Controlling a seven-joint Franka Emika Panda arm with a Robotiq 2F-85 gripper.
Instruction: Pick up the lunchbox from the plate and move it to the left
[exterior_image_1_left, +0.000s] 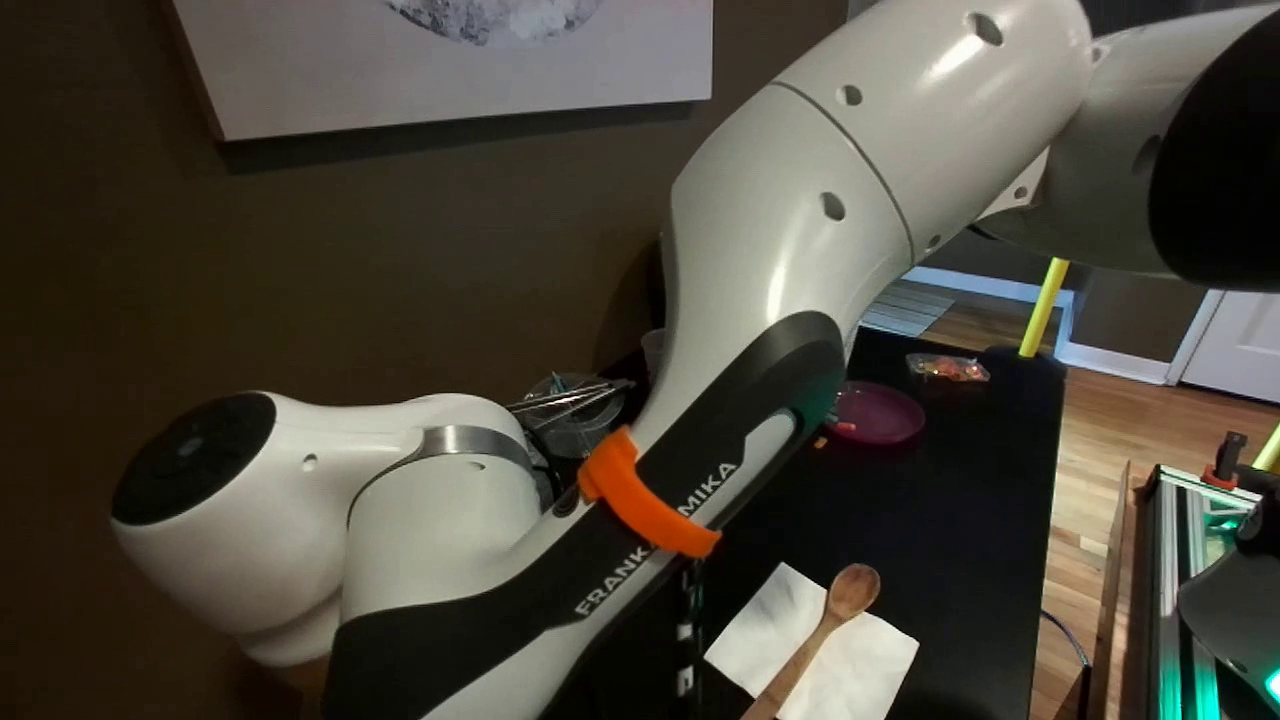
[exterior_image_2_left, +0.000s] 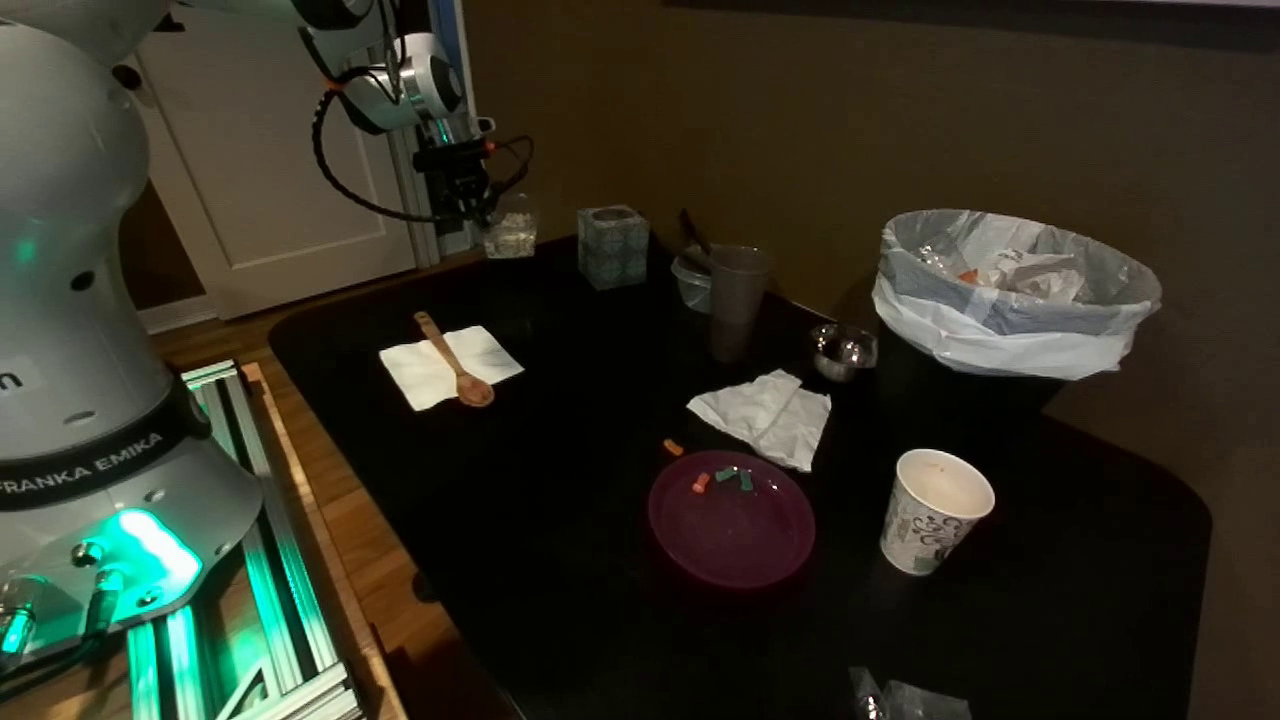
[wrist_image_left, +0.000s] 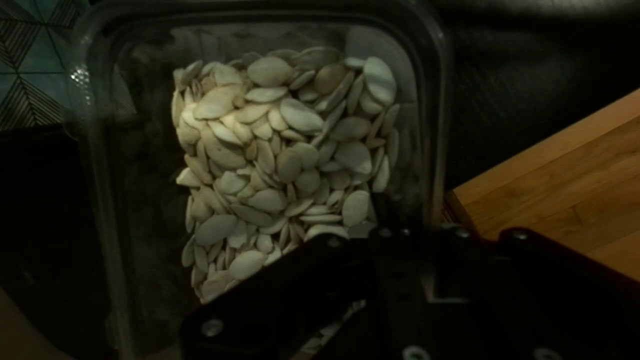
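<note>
Though wrist view is dim, clear lunchbox (wrist_image_left: 434, 125) holds cream-looking seeds (wrist_image_left: 287, 165).

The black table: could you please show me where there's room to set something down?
In an exterior view, bare table lies between the napkin under the wooden spoon and the maroon plate, and right of the paper cup. It's crowded along the wall: tissue box, tall plastic cup, metal bowl, trash can.
</note>
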